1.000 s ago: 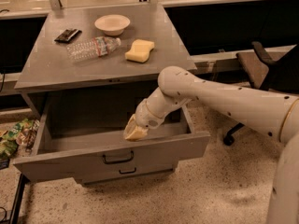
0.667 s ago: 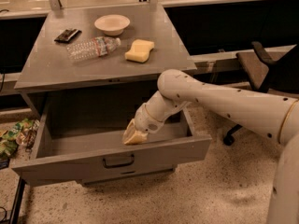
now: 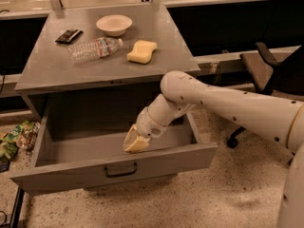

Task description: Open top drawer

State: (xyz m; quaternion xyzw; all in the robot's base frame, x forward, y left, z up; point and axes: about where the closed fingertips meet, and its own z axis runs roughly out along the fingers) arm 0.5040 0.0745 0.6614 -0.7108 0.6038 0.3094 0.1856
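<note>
The top drawer (image 3: 71, 172) is a wide grey metal box, pulled far out of the cabinet, and what shows of its inside is bare. Its small black bar handle (image 3: 120, 170) sits at the centre of the front panel. My gripper (image 3: 134, 144) reaches down over the drawer's front edge, just above and right of the handle, with its tip inside the drawer behind the front panel. The white arm comes in from the right.
On the grey cabinet top (image 3: 57, 72) lie a white bowl (image 3: 114, 24), a clear plastic bottle (image 3: 92, 49), a yellow sponge (image 3: 142, 51) and a dark flat packet (image 3: 69, 35). Snack bags (image 3: 16, 137) lie on the floor at left. A black office chair (image 3: 266, 70) stands at right.
The drawer has come a little further out toward the front. My gripper has moved with it, staying behind the front panel above the handle.
</note>
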